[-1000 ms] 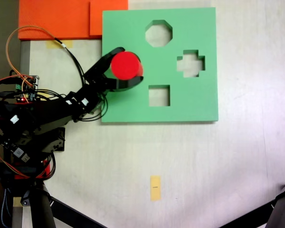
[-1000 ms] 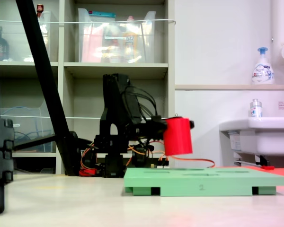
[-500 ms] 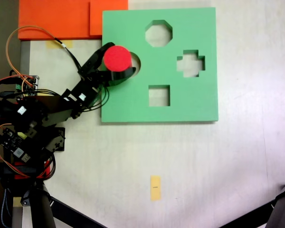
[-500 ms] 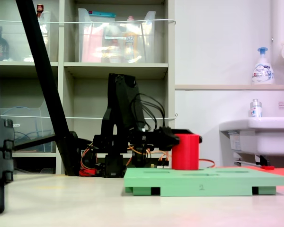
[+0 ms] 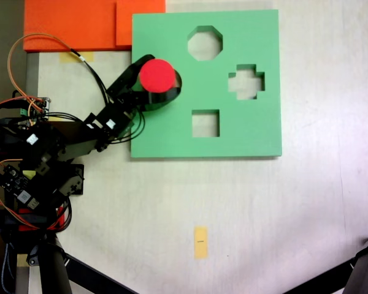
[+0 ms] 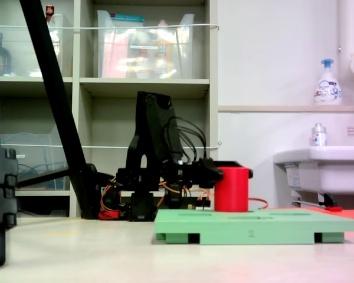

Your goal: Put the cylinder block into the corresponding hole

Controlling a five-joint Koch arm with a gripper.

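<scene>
The gripper (image 5: 158, 84) pinches the cylinder (image 5: 157, 75) upright near the board's (image 5: 245, 131) left edge. Its axis stands vertical over the round hole (image 5: 175, 81), whose rim peeks out just right; its base seems to meet the board top.

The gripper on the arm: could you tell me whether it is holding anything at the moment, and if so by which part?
The gripper holds the red cylinder block by its curved side wall, jaws on opposite sides, its flat top left bare.
</scene>
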